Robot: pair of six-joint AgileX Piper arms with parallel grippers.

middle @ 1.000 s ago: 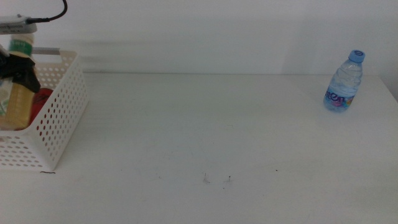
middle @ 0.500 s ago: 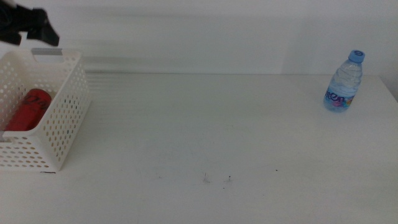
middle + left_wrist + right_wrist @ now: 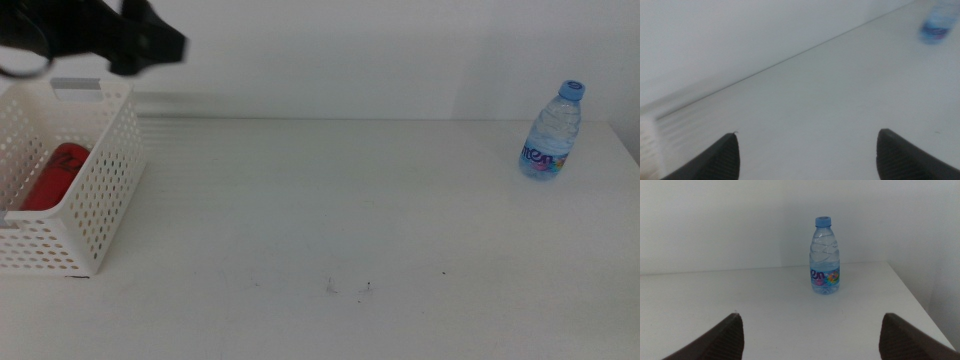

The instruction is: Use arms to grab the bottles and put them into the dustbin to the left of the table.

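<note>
Middle view overlooks table (image 3: 350,210); all views share water bottle (image 3: 826,260).

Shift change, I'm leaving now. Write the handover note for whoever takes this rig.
Left gripper: open, empty, up over the table's far left, beside the dustbin.
Right gripper: open, empty, waiting out of the middle view, aimed at the water bottle.
Dustbin: at the table's left end, with the red can lying inside. I cannot see the yellow tea bottle in it now.
Done: red can binned.
Left: the water bottle stands upright at the far right corner, untouched; it needs grabbing and binning.
</note>
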